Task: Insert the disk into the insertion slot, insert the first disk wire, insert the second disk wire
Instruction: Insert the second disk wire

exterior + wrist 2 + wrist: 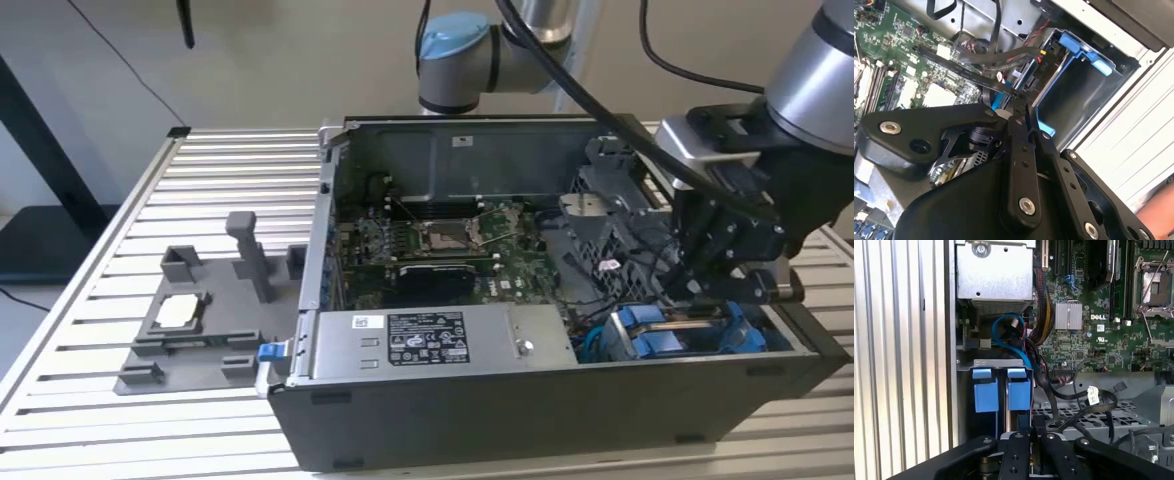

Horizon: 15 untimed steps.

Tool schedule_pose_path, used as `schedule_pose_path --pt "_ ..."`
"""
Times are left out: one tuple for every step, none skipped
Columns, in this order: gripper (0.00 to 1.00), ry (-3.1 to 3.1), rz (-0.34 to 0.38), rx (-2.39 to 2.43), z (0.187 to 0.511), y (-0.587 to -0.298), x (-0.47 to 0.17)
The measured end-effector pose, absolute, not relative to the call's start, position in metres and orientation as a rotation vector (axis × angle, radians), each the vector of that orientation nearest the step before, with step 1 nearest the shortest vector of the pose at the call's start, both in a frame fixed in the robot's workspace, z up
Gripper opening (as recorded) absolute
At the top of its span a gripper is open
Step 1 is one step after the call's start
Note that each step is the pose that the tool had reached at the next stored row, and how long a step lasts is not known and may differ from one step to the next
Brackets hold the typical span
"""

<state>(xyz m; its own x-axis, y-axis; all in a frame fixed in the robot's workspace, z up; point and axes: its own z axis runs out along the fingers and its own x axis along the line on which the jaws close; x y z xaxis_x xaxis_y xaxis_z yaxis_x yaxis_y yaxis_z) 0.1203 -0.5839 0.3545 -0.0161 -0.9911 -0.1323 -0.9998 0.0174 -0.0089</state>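
Observation:
My gripper (707, 300) hangs over the insertion slot (667, 345), a grey cage with blue tabs (1019, 390) in the case's front corner on the exterior view's right. Its black fingers (1019, 145) are drawn close together on the plug end of a black disk (1012, 421) wire. A strip of the disk's blue carrier runs close by. The disk sits between the cage walls, just past the two blue tabs. In the second wrist view the cage (1079, 90) is a deep dark pocket beside the fingertips. Black cables (1074, 395) lie loose next to the cage.
The grey labelled power-supply box (414, 340) fills the case's front left, right beside the cage. The motherboard (441, 240) with its square socket lies in the middle. A grey fixture with a small chip (180, 312) stands on the slatted table at the exterior view's left.

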Motion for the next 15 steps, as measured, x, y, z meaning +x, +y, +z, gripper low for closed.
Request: schedule_pose_path --pt "0.16 2.162 0.141 -2.125 0.3539 -0.5843 0.1211" --pt "0.16 2.156 0.152 -2.12 0.3533 -0.5848 0.122" --pt "0.16 2.151 0.163 -2.114 0.3527 -0.5855 0.123" --pt "0.16 2.147 0.169 -2.111 0.3518 -0.5861 0.1242" --pt "0.16 2.147 0.17 -2.11 0.351 -0.5867 0.1254" --pt "0.16 2.147 0.171 -2.11 0.3502 -0.5872 0.1264" --pt "0.16 2.147 0.17 -2.11 0.3496 -0.5876 0.127" --pt "0.16 2.148 0.171 -2.109 0.3489 -0.588 0.1274" --pt "0.16 2.149 0.171 -2.108 0.3483 -0.5883 0.1276" --pt "0.16 2.15 0.17 -2.106 0.3477 -0.5886 0.1277" --pt "0.16 2.151 0.17 -2.105 0.3471 -0.5887 0.1279" --pt "0.16 2.153 0.17 -2.103 0.3465 -0.5888 0.128" --pt "0.16 2.155 0.17 -2.101 0.3459 -0.5889 0.1281" --pt "0.16 2.157 0.169 -2.099 0.3454 -0.5891 0.1282" --pt "0.16 2.159 0.169 -2.097 0.345 -0.5893 0.1283"
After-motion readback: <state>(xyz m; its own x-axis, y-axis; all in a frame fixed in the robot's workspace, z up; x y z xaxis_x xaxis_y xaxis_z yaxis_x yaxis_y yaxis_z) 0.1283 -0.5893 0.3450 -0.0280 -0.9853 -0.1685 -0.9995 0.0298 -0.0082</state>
